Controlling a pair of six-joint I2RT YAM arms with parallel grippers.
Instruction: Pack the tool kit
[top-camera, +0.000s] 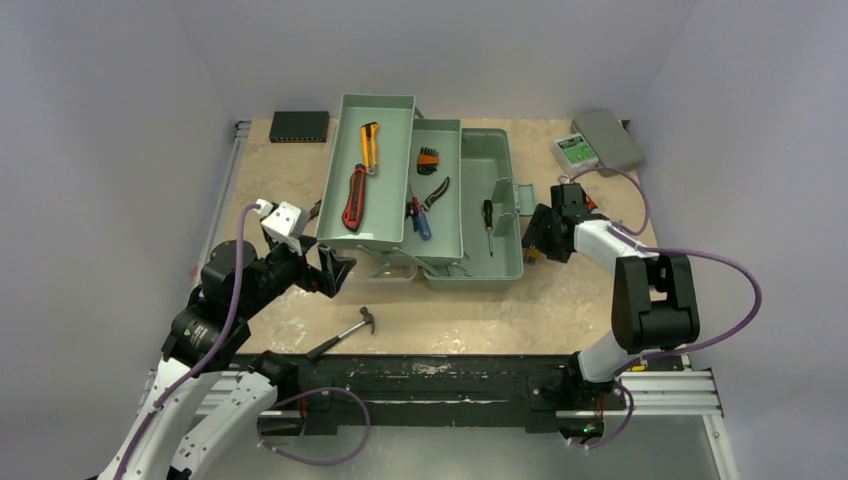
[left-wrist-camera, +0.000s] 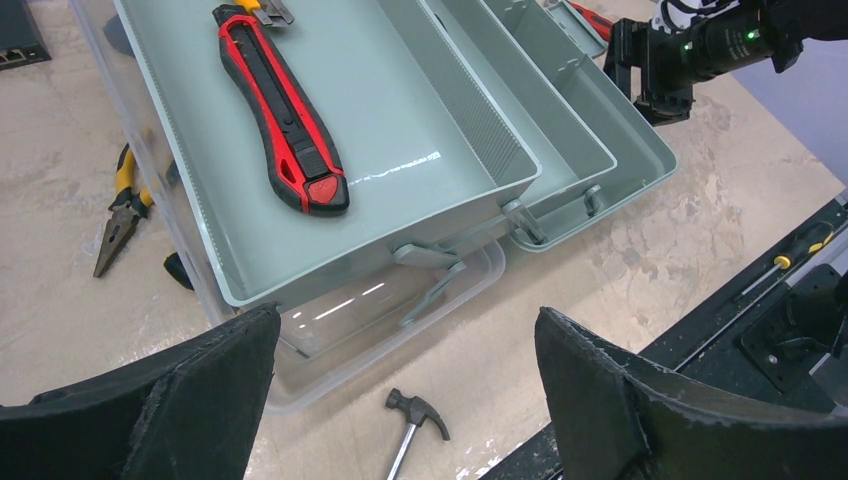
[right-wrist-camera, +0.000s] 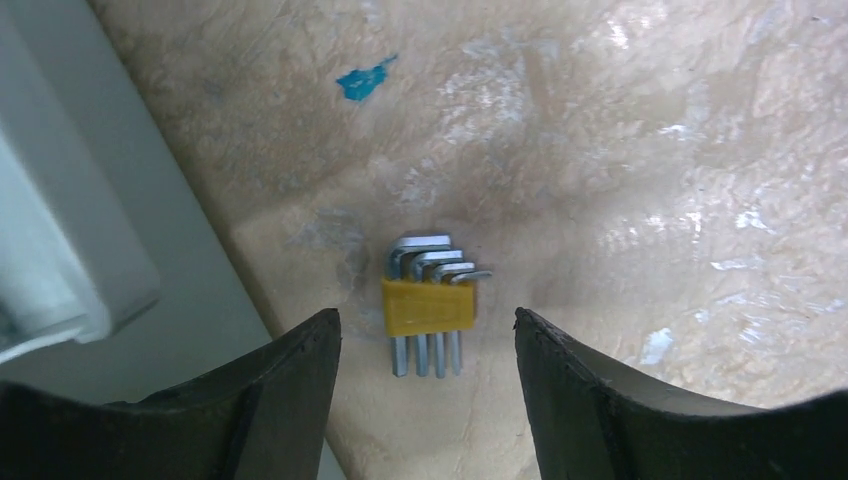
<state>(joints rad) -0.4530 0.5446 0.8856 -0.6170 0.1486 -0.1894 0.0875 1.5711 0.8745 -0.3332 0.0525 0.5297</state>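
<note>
Sage-green plastic toolbox (top-camera: 390, 190) open, trays fanned leftward. Red-black utility knife (left-wrist-camera: 285, 120) flat in top tray. Black-handled screwdriver (top-camera: 488, 222) in base, possibly. Yellow-clipped hex key set (right-wrist-camera: 430, 305), small black hammer (top-camera: 345, 333), yellow-handled pliers (left-wrist-camera: 122, 210) lying outside toolbox.

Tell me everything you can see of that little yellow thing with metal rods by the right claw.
It is a small hex key set: about four L-shaped, silvery metal rods held side by side in a yellow, plastic-looking clip. It lies flat on the marbled beige table, near the green toolbox. The right gripper hangs open with one finger either side of it; only the table seems to touch it.
</note>
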